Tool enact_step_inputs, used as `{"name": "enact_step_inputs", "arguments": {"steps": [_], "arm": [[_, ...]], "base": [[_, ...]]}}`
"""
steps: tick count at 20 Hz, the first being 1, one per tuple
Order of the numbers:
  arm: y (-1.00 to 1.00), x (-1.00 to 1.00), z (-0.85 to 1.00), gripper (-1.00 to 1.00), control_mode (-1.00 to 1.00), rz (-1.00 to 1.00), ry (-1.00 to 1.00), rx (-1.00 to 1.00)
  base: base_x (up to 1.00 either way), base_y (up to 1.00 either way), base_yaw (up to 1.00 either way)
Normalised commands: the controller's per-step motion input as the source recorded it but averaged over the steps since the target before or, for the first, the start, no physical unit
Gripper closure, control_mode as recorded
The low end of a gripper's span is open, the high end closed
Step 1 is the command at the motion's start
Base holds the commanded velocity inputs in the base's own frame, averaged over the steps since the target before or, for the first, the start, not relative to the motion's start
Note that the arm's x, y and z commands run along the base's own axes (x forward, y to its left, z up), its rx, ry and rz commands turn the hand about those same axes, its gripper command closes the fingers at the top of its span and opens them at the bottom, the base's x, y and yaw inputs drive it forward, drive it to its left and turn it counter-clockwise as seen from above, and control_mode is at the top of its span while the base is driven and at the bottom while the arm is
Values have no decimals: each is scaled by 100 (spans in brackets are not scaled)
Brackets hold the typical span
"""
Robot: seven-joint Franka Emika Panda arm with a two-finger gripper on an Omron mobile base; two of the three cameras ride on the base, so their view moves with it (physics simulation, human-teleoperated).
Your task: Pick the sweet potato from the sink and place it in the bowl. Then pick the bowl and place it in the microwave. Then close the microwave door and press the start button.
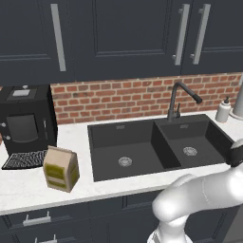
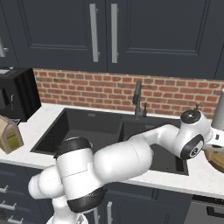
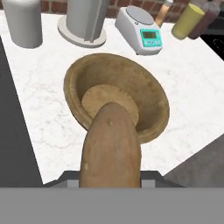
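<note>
In the hand view my gripper (image 3: 110, 181) is shut on the sweet potato (image 3: 111, 148), a tan-orange oblong that hides the fingertips. The potato hangs above the near part of the round wooden bowl (image 3: 146, 89), which stands on the white counter to the right of the sink (image 1: 142, 142). The right base view shows my arm stretched across the sink (image 2: 87, 127), and a slice of the bowl (image 2: 217, 161) at the right edge below the wrist. Both black basins hold nothing. The microwave and its door are out of view.
Behind the bowl stand a white kitchen scale (image 3: 140, 30), a grey canister (image 3: 24, 22), a grey stand (image 3: 85, 22) and a yellow bottle (image 3: 188, 22). Left of the sink are a black countertop machine (image 1: 26, 118) and a paper bag (image 1: 60, 168). A black faucet (image 1: 178, 99) rises behind the sink.
</note>
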Motion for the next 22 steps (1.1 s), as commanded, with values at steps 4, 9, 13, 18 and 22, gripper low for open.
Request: {"name": "enact_step_inputs", "arguments": {"steps": [4, 9, 13, 18, 22], "arm": [[-27, 13, 0, 100, -100, 0, 4, 17], [-26, 26, 0, 100, -100, 3, 9, 13], [-9, 29, 0, 100, -100, 8, 10, 4], [0, 25, -10, 100, -100, 0, 1, 0], [0, 19, -25, 100, -100, 0, -1, 0]], "base": [[0, 0, 0], [0, 0, 0], [0, 0, 0], [0, 0, 0], [0, 0, 0]]}}
